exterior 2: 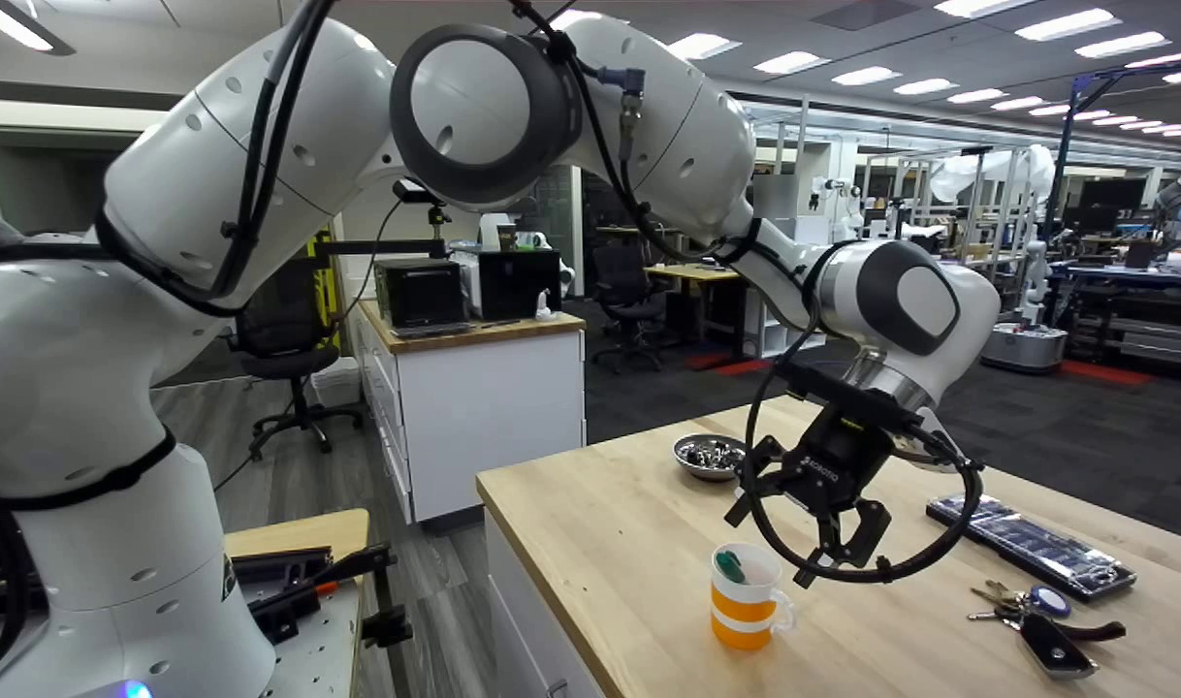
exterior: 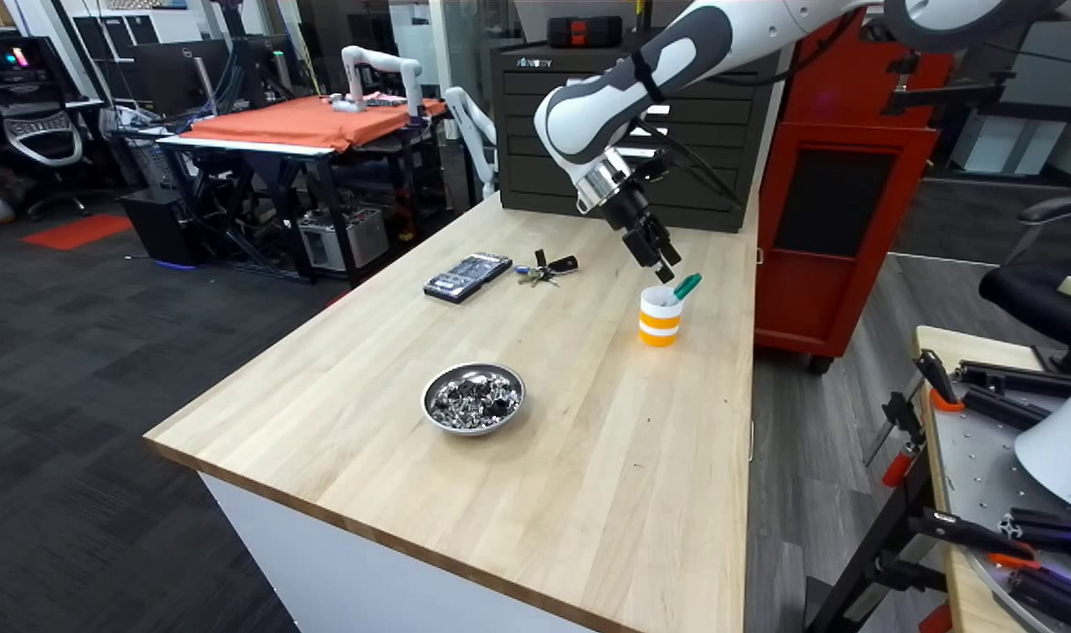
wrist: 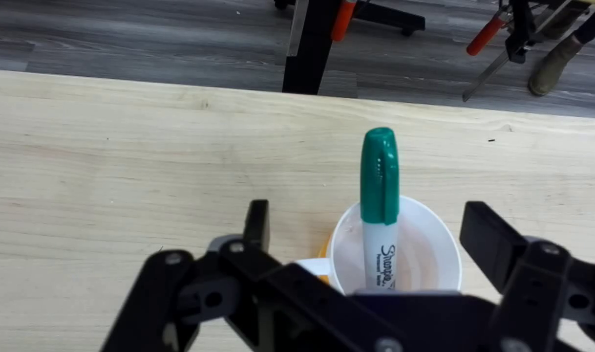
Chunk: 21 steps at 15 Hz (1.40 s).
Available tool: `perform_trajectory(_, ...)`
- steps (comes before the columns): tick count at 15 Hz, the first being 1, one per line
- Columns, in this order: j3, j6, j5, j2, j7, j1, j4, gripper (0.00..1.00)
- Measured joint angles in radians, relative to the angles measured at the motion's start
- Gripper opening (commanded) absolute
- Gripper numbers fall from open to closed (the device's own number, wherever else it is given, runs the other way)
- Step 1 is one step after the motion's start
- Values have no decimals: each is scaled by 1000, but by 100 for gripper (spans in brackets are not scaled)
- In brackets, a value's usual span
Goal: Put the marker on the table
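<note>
Marker (wrist: 379,210) aslant in the mug (exterior 2: 746,611), green cap (wrist: 378,176) up

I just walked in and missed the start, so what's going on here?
The robot's gripper is open and empty just above an orange-and-white mug, jaws to either side of the green-capped marker in the wrist view. The marker leans in the mug, green end out, so it is not yet on the table.
</note>
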Motion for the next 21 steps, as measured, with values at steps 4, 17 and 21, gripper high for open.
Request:
perform_trajectory(4,0,0,0,0,0,0,0,100)
perform_trajectory(17,2,-9,0,5,0,-2,-3,100)
perform_trajectory(21,6,-17,0,20,0,-3,-5,100)
